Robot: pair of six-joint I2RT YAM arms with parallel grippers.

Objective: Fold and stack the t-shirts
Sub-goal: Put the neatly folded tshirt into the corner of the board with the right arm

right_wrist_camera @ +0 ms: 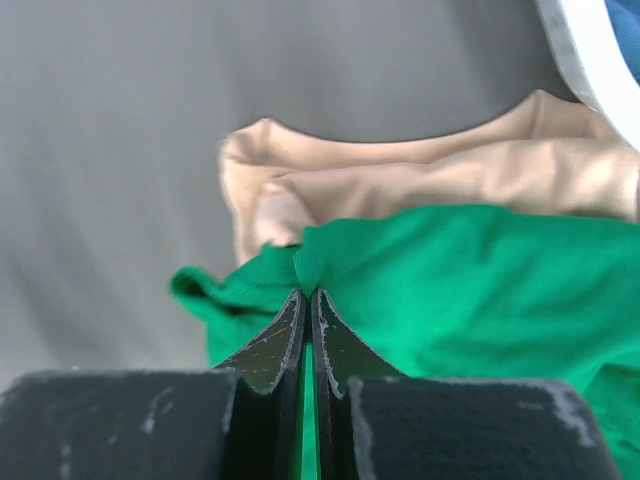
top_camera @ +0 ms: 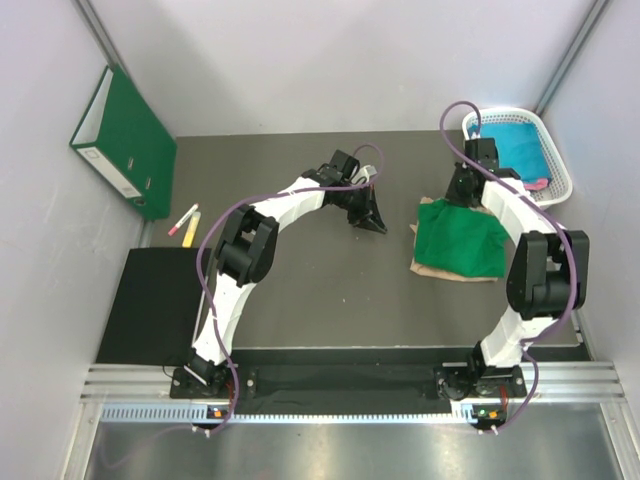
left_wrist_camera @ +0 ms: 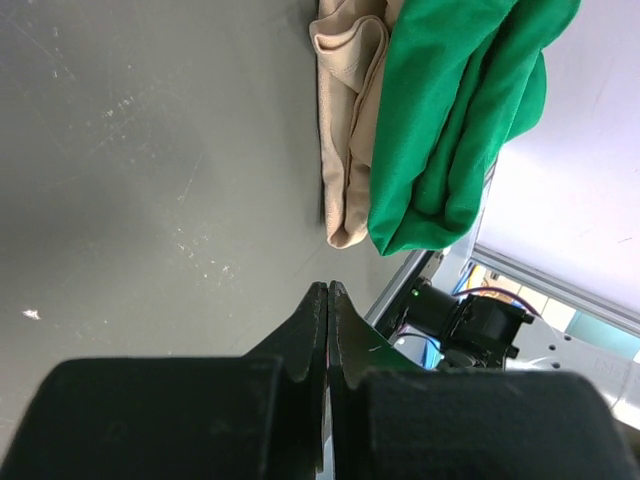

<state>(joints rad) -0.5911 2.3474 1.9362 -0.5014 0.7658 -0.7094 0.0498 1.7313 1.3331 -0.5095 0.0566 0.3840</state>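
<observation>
A bright green t-shirt (top_camera: 462, 240) lies folded on a beige shirt (top_camera: 428, 265) at the table's right. My right gripper (top_camera: 452, 203) is at the green shirt's far edge. In the right wrist view the right gripper (right_wrist_camera: 306, 292) is shut on a pinch of the green shirt (right_wrist_camera: 470, 290), with the beige shirt (right_wrist_camera: 400, 180) behind it. My left gripper (top_camera: 372, 220) hovers at mid-table, left of the stack. In the left wrist view the left gripper (left_wrist_camera: 328, 290) is shut and empty, and the green shirt (left_wrist_camera: 450, 120) and beige shirt (left_wrist_camera: 350, 130) lie ahead. A teal shirt (top_camera: 520, 147) and a pink one (top_camera: 538, 184) are in the basket.
A white basket (top_camera: 557, 160) stands at the far right corner; its rim also shows in the right wrist view (right_wrist_camera: 590, 50). A dark green binder (top_camera: 125, 140) leans on the left wall. Markers (top_camera: 185, 220) lie beside a black mat (top_camera: 150, 305).
</observation>
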